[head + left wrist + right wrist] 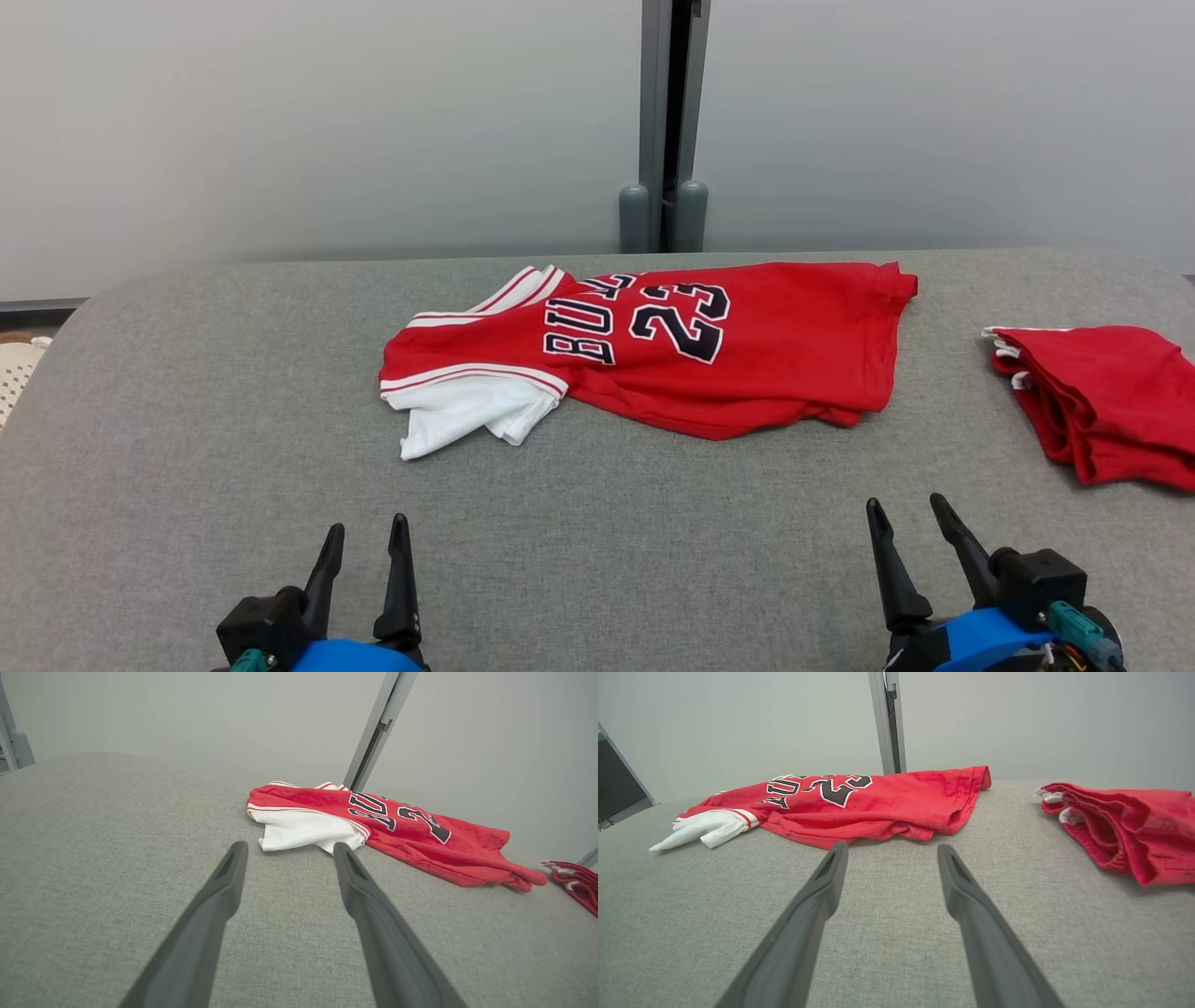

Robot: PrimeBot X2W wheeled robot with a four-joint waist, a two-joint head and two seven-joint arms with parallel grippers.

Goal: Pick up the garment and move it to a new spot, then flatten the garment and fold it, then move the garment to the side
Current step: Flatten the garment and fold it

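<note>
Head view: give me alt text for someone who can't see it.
A red jersey with a white sleeve and the number 23 lies rumpled across the middle of a grey fabric surface. A second red garment sits folded at the right edge. The left gripper and right gripper sit open and empty at the bottom, short of the jersey.

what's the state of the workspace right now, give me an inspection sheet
surface: grey fabric tabletop, smooth
job's things: red jersey rumpled mid-table, white sleeve at its left end, untouched
clutter: folded red garment at the right edge, apart from the jersey
grippers: left gripper open, empty; right gripper open, empty; both short of the jersey
cables: short wires at the right gripper's base
surroundings: pale wall, grey post behind the table
</note>
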